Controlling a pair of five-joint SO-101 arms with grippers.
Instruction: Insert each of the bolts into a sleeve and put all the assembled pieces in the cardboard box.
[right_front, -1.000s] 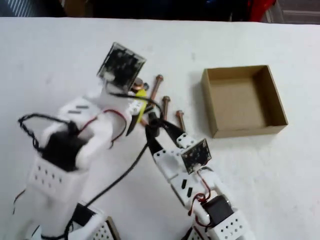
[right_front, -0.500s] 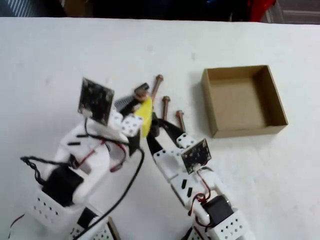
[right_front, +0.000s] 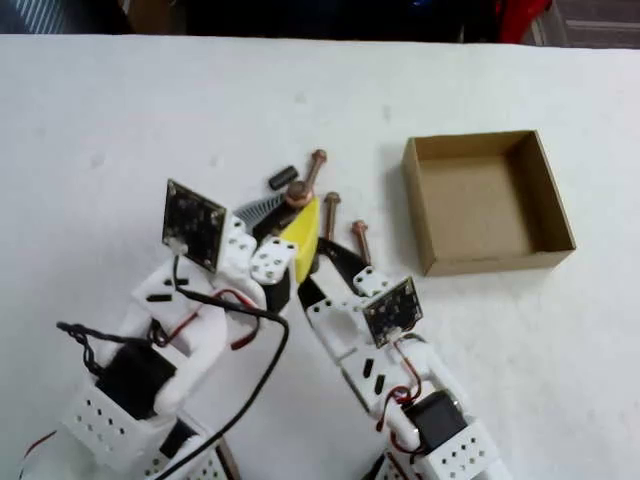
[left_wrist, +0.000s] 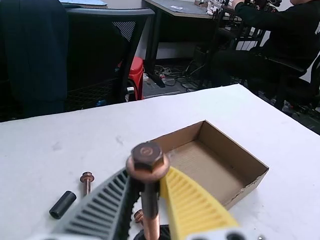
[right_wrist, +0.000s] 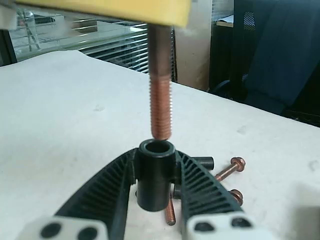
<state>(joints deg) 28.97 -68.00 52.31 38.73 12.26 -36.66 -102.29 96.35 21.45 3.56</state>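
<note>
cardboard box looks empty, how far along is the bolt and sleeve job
Done: nothing; the cardboard box holds no assembled pieces. In hand: the left gripper holds a bolt upright, its tip just above the open sleeve in the right gripper, not yet inserted. Left: seat this bolt, box it, then handle three loose bolts and two loose sleeves visible on the table.

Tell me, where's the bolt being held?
High view, centre: the bolt hangs upright from the left gripper, tip just above the sleeve in the right gripper.
</note>
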